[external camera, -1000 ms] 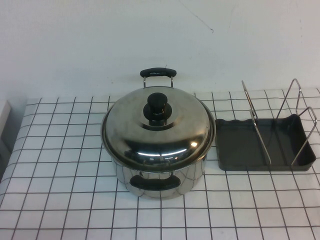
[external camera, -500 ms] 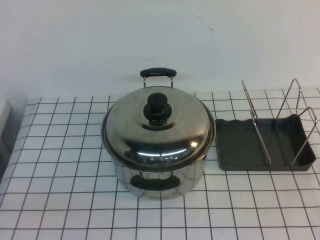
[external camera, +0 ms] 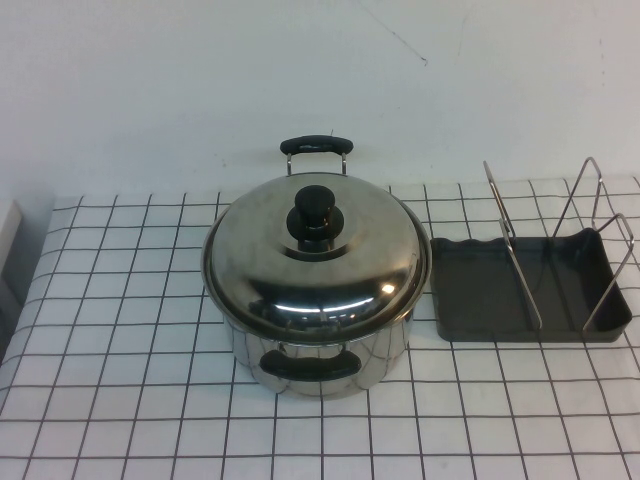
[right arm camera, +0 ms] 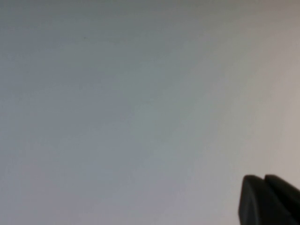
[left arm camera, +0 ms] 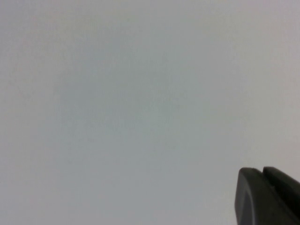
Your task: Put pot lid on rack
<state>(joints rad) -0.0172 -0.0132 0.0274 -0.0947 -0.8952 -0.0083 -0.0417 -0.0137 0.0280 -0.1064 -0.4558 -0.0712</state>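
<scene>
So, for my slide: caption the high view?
Pot lid on its pot, rack beside; neither end effector in frame.

The left wrist view showed almost nothing but a plain, pale grey-white surface (left arm camera: pixel 131 103), evenly lit and featureless, which may have been a wall, though nothing in it settled that. Only at one corner did anything else appear: the dark, matte black tip of the left end effector (left arm camera: pixel 267 197), its rounded edge cutting into the pale field. A thin seam ran down it, splitting it into two adjoining black parts.
</scene>
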